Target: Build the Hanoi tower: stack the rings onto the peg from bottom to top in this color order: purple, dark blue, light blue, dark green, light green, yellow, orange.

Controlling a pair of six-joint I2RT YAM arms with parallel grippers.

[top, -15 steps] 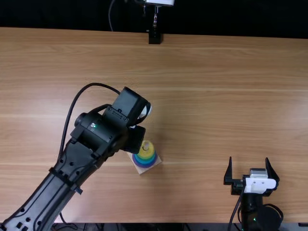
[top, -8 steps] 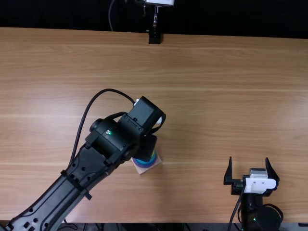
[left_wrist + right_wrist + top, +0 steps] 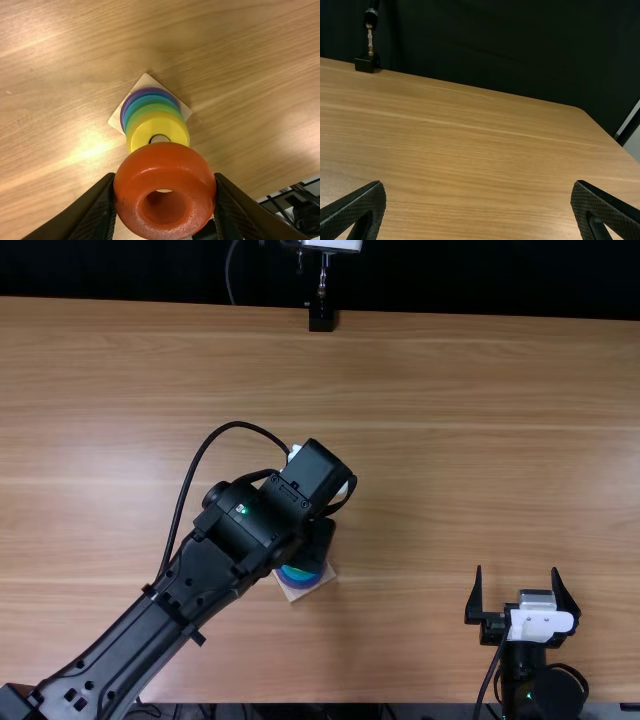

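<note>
In the top view my left gripper [image 3: 318, 546] hangs over the ring stack, its arm hiding much of it; blue rings [image 3: 298, 578] show beside it on the square wooden base [image 3: 329, 571]. In the left wrist view my left gripper [image 3: 165, 192] is shut on the orange ring [image 3: 165, 165], held above the stack. Below it the yellow ring [image 3: 172, 125] tops green, blue and purple rings [image 3: 150, 91] around the peg [image 3: 160, 138]. My right gripper [image 3: 518, 590] stands open at the near right in the top view; the right wrist view shows this gripper [image 3: 478, 192] with nothing between its fingers.
The wooden table [image 3: 430, 440] extends around the stack. At its far edge stands a black stand foot [image 3: 321, 318], also visible in the right wrist view as a black block [image 3: 367, 63]. A black cable [image 3: 190, 475] loops over the left arm.
My left arm has moved right and slightly toward the near edge, coming over the stack and covering the yellow ring in the top view. The right arm has stayed still.
</note>
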